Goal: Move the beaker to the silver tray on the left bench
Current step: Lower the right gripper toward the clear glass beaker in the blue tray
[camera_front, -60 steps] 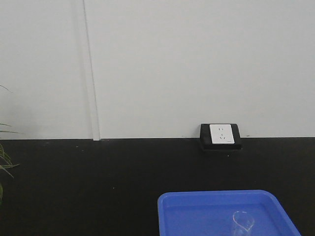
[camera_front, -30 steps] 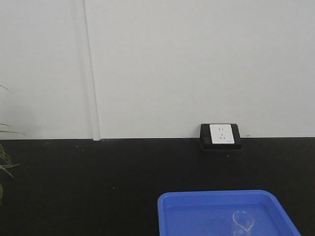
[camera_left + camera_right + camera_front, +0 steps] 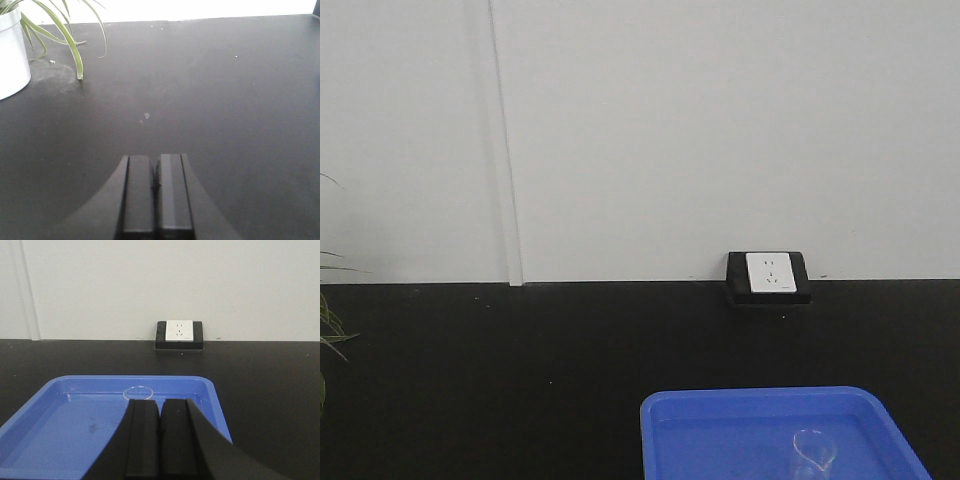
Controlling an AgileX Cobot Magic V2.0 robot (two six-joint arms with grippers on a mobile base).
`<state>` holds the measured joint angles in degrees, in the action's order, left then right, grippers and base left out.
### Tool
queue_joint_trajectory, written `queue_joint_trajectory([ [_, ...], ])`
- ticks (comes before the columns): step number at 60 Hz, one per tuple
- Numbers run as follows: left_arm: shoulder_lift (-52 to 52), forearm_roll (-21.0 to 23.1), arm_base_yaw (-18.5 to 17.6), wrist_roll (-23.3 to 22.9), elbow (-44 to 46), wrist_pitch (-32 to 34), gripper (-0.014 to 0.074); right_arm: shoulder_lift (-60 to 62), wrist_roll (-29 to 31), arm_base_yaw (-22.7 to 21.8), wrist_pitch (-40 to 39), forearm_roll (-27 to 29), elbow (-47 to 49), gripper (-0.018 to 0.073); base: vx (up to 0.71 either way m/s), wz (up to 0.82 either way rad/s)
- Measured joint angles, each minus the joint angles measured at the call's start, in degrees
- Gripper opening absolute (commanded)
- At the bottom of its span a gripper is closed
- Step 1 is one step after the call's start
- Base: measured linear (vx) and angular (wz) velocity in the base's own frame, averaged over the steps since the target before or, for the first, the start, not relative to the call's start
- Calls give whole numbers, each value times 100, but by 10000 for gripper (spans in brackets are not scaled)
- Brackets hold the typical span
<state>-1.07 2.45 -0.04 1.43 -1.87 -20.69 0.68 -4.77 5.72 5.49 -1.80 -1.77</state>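
The small clear beaker (image 3: pixel 812 452) stands in a blue plastic tray (image 3: pixel 720 430) at the bottom right of the front view. In the right wrist view only its rim (image 3: pixel 139 391) shows, just beyond my fingertips, inside the blue tray (image 3: pixel 60 420). My right gripper (image 3: pixel 160 401) is shut and empty, above the tray's near part and a little right of the beaker. My left gripper (image 3: pixel 156 160) is shut and empty over bare black bench top (image 3: pixel 225 100). The silver tray is out of view.
A white wall socket in a black housing (image 3: pixel 768 275) sits at the back of the bench, also in the right wrist view (image 3: pixel 179 332). A white plant pot (image 3: pixel 10 55) with long green leaves stands at the far left. The white wall closes the back.
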Motion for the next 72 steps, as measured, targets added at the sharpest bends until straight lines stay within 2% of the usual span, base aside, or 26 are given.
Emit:
queue_joint_trajectory([
  [14, 0, 0, 0, 0, 0, 0, 1, 0, 0, 0, -599, 0, 6, -11, 0, 0],
  [19, 0, 0, 0, 0, 0, 0, 1, -196, 0, 0, -481, 0, 218, -11, 0, 0],
  [33, 0, 0, 0, 0, 0, 0, 1, -1532, 0, 0, -122, -25, 1317, -5, 0, 0],
  [45, 0, 0, 0, 0, 0, 0, 1, -2697, 0, 0, -91, -39, 1582, 23, 0, 0],
  [56, 0, 0, 0, 0, 0, 0, 1, -3627, 0, 0, -137, -39, 1589, 132, 0, 0],
  [72, 0, 0, 0, 0, 0, 0, 1, -4909, 0, 0, -1149, -39, 1594, 414, 0, 0],
])
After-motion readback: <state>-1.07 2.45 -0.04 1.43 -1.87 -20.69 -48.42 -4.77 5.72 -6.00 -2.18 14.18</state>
